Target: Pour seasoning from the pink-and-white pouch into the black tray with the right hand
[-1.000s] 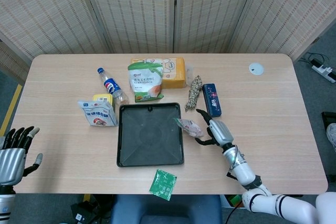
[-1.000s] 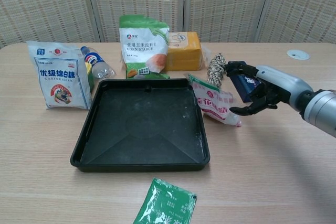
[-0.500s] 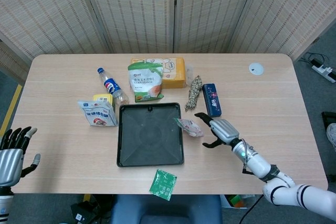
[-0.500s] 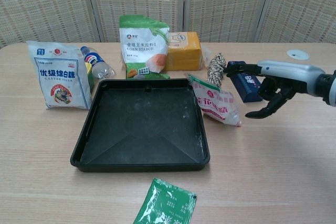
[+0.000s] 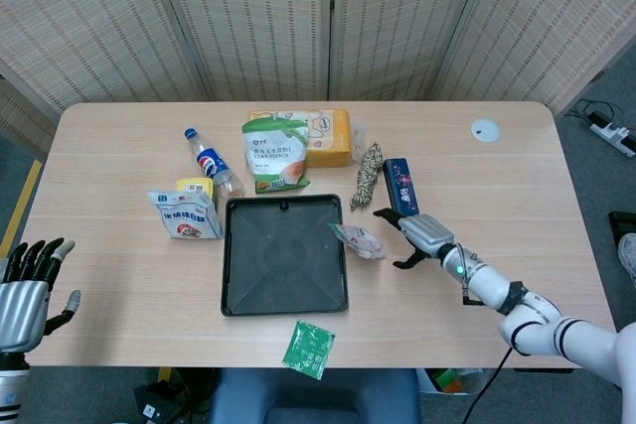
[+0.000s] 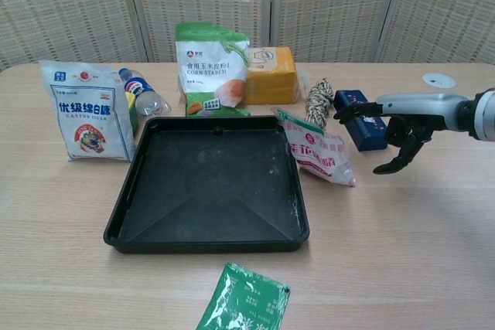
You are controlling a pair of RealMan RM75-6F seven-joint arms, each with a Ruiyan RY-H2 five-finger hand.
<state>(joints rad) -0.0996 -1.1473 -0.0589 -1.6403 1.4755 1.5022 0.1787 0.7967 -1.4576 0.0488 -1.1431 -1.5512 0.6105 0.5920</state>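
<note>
Careful: your right hand [image 6: 402,125] hangs empty, fingers [image 6: 387,166] spread, beside the pouch [image 6: 319,150]; a clumsy reach could knock it off the tray [image 6: 124,214] rim.

Both views are evenly and brightly lit from overhead. Only soft, short shadows are cast on the bench [image 6: 433,229]. Focus is held sharp throughout, and mild glare is seen on the green packet [image 6: 244,301].
</note>
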